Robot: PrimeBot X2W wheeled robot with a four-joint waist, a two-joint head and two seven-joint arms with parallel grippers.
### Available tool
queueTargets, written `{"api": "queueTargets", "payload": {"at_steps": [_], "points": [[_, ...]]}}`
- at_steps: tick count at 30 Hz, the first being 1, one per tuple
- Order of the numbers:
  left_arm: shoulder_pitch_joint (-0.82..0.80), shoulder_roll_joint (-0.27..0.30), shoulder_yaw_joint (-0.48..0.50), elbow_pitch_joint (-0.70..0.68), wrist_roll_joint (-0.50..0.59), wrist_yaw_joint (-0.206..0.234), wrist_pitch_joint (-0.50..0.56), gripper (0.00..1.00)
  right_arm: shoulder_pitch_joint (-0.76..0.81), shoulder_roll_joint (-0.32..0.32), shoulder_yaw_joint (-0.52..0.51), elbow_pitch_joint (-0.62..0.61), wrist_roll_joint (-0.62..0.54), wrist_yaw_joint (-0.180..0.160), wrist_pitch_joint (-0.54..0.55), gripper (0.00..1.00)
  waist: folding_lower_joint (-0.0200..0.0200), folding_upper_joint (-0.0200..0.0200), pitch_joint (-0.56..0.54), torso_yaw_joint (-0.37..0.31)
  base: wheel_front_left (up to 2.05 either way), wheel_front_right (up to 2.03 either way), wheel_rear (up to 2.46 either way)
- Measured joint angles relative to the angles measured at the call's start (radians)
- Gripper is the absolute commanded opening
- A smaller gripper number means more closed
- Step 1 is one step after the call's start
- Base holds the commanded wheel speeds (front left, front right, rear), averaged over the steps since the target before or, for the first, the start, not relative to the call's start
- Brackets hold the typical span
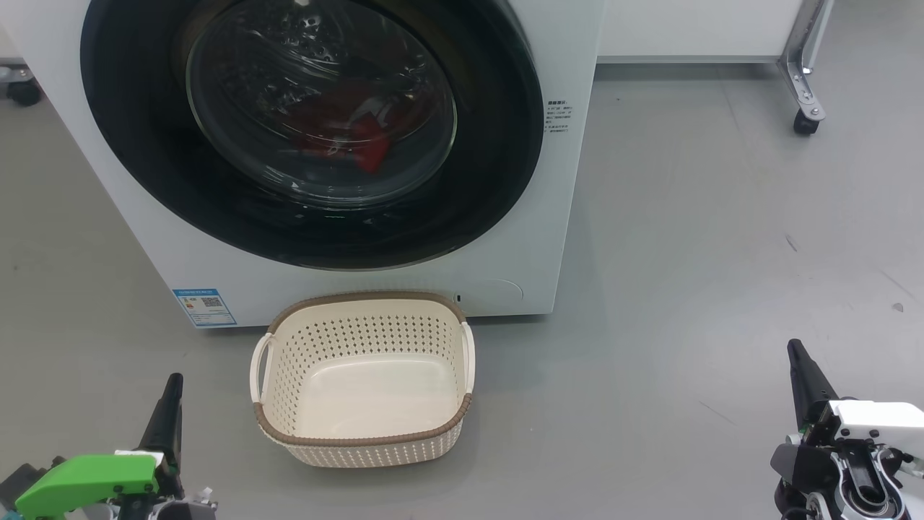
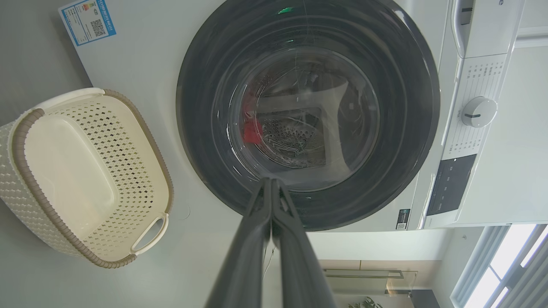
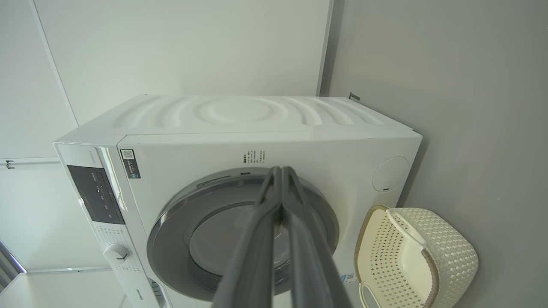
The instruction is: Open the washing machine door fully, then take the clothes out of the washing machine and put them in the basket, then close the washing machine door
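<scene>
Head view, machine: the big white washing machine (image 1: 556, 217) stands at 12 o'clock on the grey floor (image 1: 686, 289).
Head view, door: the washing machine door (image 1: 137, 166) is shut flat on the front. A shiny black ring goes round its glass.
Head view, clothes: the red clothes (image 1: 361, 137) lie inside the drum, behind the glass.
Head view, basket: the basket (image 1: 361, 439) sits on the floor at 6 o'clock from the door, just in front of the machine.
Head view, label: a small blue label (image 1: 205, 308) is at 10 o'clock from the basket.
Head view, grippers: the left gripper (image 1: 174, 381) is at 7 o'clock and the right gripper (image 1: 796, 350) is at 4 o'clock. Both are apart from the basket.
Left wrist view, left gripper: its two dark fingers come up from 6 o'clock with the tips pressed together. It holds nothing.
Left wrist view, things: the basket is at 9 o'clock and the door is in the middle. The red clothes show through the glass. A white knob (image 2: 478, 111) is at 3 o'clock.
Right wrist view, right gripper: its fingers come up from 6 o'clock with the tips touching. It holds nothing.
Right wrist view, things: the shut door is in the middle, the basket is at 4 o'clock and a dark panel (image 3: 96, 194) is at 8 o'clock.
</scene>
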Motion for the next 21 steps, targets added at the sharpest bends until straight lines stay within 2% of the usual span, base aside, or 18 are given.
{"api": "queueTargets", "payload": {"at_steps": [21], "points": [[0.000, 0.000, 0.000, 0.000, 0.000, 0.000, 0.000, 0.00, 0.000, 0.001, 0.000, 0.000, -0.002, 0.000, 0.000, 0.00, 0.0000, 0.0000, 0.000, 0.000, 0.00, 0.00, 0.00]]}}
